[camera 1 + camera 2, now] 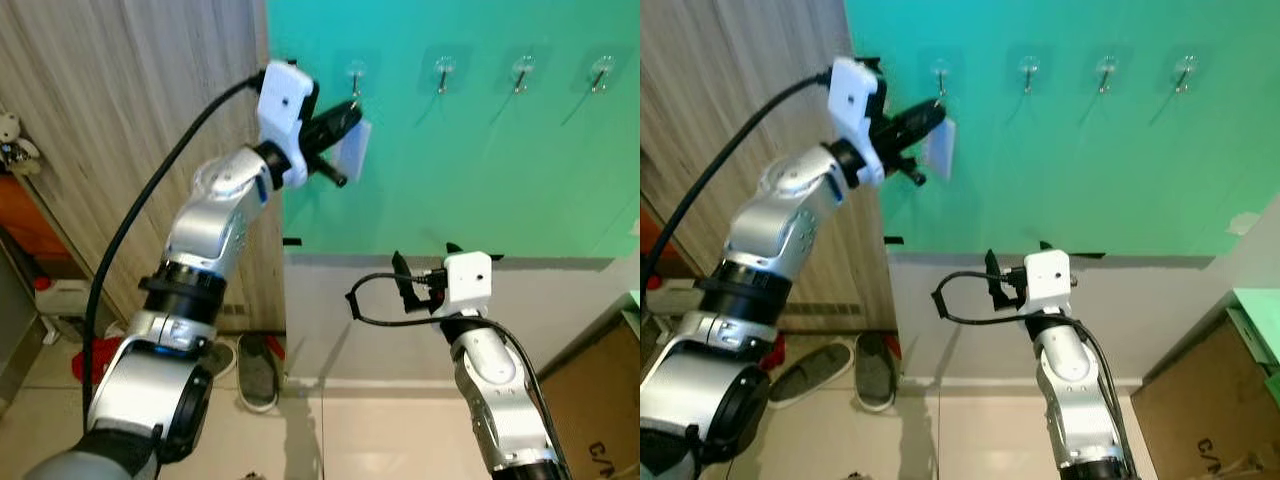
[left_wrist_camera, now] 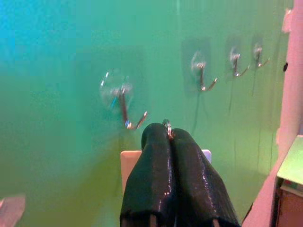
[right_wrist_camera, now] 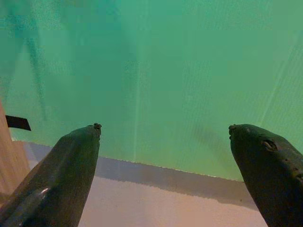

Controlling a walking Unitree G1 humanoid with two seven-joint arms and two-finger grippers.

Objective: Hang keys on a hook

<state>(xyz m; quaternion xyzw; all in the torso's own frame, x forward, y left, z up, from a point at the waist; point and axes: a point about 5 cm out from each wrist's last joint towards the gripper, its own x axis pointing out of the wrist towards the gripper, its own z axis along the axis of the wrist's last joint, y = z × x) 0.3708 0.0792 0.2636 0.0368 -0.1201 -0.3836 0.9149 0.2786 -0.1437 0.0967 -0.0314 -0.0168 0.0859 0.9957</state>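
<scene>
Four clear stick-on hooks line the green wall panel (image 1: 470, 150). My left gripper (image 1: 345, 118) is raised against the panel just below the leftmost hook (image 1: 354, 76), shut on the keys' metal ring (image 2: 166, 126). A white tag (image 1: 354, 150) hangs from the ring under the fingers. In the left wrist view the ring sits a little to the side of and below the hook's metal tip (image 2: 137, 123), not on it. My right gripper (image 3: 163, 142) is held low in front of the wall, open and empty.
Three more hooks (image 1: 444, 72) (image 1: 520, 72) (image 1: 600, 72) run to the right. A wood-grain panel (image 1: 120, 120) stands on the left. Shoes (image 1: 258, 368) lie on the tiled floor below. A cardboard box (image 1: 600, 410) sits at lower right.
</scene>
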